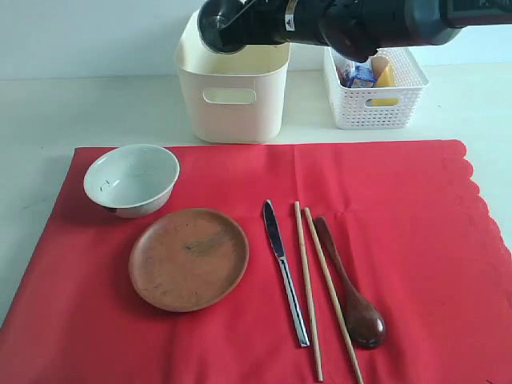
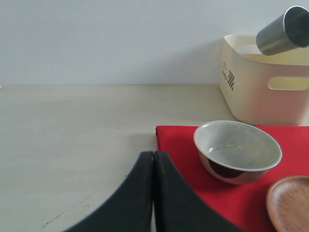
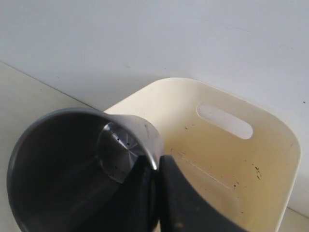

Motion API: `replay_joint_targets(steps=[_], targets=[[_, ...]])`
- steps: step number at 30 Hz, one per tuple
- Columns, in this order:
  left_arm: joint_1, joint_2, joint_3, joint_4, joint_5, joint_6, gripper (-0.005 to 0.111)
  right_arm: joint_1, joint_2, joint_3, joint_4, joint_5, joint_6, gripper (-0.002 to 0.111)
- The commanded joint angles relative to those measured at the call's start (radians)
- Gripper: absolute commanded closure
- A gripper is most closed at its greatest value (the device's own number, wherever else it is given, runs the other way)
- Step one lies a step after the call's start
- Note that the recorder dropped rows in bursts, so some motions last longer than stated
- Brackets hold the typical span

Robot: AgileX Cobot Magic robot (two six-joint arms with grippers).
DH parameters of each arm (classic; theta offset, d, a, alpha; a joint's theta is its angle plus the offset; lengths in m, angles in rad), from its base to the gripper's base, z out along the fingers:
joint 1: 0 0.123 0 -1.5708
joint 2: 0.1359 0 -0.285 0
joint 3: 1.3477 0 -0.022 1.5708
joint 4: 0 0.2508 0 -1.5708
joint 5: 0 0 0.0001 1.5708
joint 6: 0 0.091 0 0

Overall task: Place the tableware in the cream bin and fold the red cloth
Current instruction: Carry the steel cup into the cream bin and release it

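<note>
My right gripper (image 3: pixel 158 162) is shut on the rim of the steel cup (image 3: pixel 72 169), holding it tilted over the open cream bin (image 3: pixel 251 164). In the exterior view the cup (image 1: pixel 224 24) hangs above the bin (image 1: pixel 232 92). On the red cloth (image 1: pixel 400 208) lie the pale bowl (image 1: pixel 132 179), brown plate (image 1: pixel 189 258), silver knife (image 1: pixel 285 272), chopsticks (image 1: pixel 316 288) and dark wooden spoon (image 1: pixel 352 292). My left gripper (image 2: pixel 153 155) is shut and empty, raised over the bare table beside the cloth's corner, near the bowl (image 2: pixel 237 151).
A white lattice basket (image 1: pixel 376 90) with food items stands right of the cream bin at the back. Pale table (image 2: pixel 72 125) stretches left of the cloth. A wall runs behind both bins.
</note>
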Motion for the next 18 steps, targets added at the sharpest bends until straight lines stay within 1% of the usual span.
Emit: replay_joint_targets(steps=[1,18], targets=[[0.002,-0.005,0.000,0.001,-0.002,0.001,0.106,-0.004,-0.002,-0.009,-0.005,-0.016,-0.004,0.108],[0.002,-0.005,0.000,0.001,-0.002,0.001,0.106,-0.004,-0.002,-0.009,-0.001,-0.003,-0.002,0.108]])
